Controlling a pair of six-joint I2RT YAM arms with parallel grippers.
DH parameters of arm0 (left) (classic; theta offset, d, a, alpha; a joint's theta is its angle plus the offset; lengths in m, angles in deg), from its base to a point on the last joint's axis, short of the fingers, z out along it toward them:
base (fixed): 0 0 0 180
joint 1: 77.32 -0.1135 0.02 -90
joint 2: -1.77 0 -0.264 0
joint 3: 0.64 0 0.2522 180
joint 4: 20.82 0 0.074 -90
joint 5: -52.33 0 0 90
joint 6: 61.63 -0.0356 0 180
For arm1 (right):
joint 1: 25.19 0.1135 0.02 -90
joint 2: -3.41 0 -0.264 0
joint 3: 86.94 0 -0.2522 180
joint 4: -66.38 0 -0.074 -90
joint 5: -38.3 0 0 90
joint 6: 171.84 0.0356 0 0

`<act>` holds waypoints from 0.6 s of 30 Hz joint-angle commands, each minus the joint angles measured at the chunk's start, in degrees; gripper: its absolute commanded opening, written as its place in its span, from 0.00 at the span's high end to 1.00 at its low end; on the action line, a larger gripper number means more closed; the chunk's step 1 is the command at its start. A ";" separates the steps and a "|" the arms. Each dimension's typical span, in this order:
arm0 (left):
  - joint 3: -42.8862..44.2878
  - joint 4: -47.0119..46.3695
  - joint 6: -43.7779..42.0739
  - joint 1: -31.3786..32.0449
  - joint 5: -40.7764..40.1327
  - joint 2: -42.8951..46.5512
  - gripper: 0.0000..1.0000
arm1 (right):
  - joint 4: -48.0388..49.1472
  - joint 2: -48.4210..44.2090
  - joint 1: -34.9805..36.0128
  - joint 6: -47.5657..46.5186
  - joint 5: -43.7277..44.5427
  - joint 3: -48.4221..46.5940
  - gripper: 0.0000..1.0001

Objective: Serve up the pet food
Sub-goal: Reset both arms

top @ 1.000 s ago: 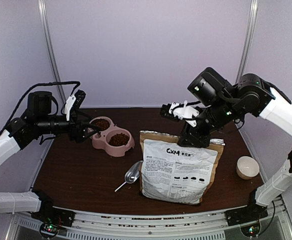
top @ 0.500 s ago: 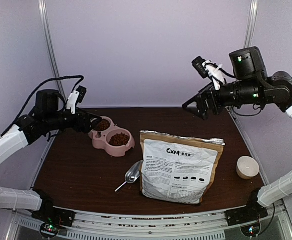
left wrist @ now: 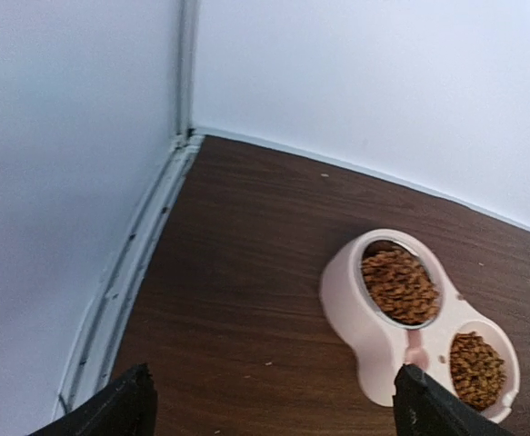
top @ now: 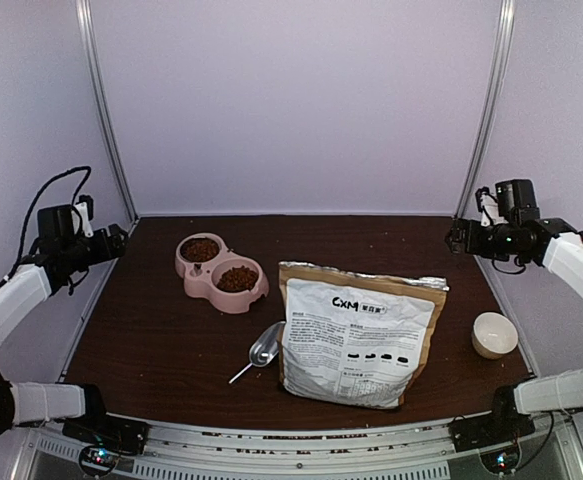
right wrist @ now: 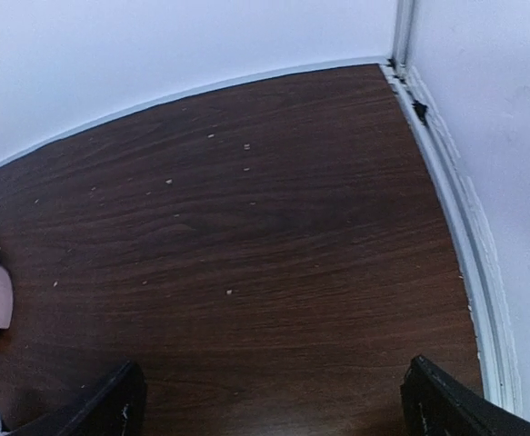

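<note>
On the dark wooden table [top: 151, 340], toward its far left, item one: a pink two-bowl feeder [top: 203, 287], upright, with pet food [top: 237, 279] filling both bowls as a brown heap of pellets in each. Item two: a large white bag [top: 356, 340], standing upright, right of the middle, its foil top edge facing up. Item three: a metal scoop [top: 265, 350], resting just beside the bag's left edge, handle toward the near side, holding no pellets that I could make out. Item four: a small cream bowl [top: 494, 334], near the right edge, well apart from the rest. Left gripper [left wrist: 274, 409]: raised at the far left, jaws spread wide, nothing between them. Right gripper [right wrist: 278, 404]: raised at the far right, jaws likewise wide and empty. Assessment: serving looked complete, and the step in hand seemed to be parking the arms. Done well, that meant keeping both wrists high and outboard, clear of the feeder's rim and the bag, so no filled bowl got nudged and no pellets spilled.
</note>
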State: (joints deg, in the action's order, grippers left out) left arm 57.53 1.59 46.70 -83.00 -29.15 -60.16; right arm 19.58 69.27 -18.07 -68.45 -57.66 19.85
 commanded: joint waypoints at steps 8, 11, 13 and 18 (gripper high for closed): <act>-25.85 -31.48 -5.22 -2.31 -16.88 15.82 0.05 | 48.11 -16.51 -9.14 0.82 3.54 33.32 0.00; -29.87 -38.03 -7.34 -2.30 -16.26 14.83 0.04 | 59.24 -14.92 -9.14 -0.62 5.11 39.57 0.00; -32.18 -43.24 -8.06 -2.24 -15.67 11.44 0.04 | 66.55 -13.03 -9.14 -1.45 6.30 43.61 0.00; -33.11 -56.72 -9.32 -2.28 -15.45 -0.56 0.04 | 78.87 -8.13 -9.14 -3.12 6.97 47.86 0.00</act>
State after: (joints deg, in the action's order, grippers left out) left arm 24.67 -37.91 39.94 -85.31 -44.17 -53.65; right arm 80.58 58.74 -26.95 -69.21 -53.00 65.56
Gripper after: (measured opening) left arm 0.960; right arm 1.000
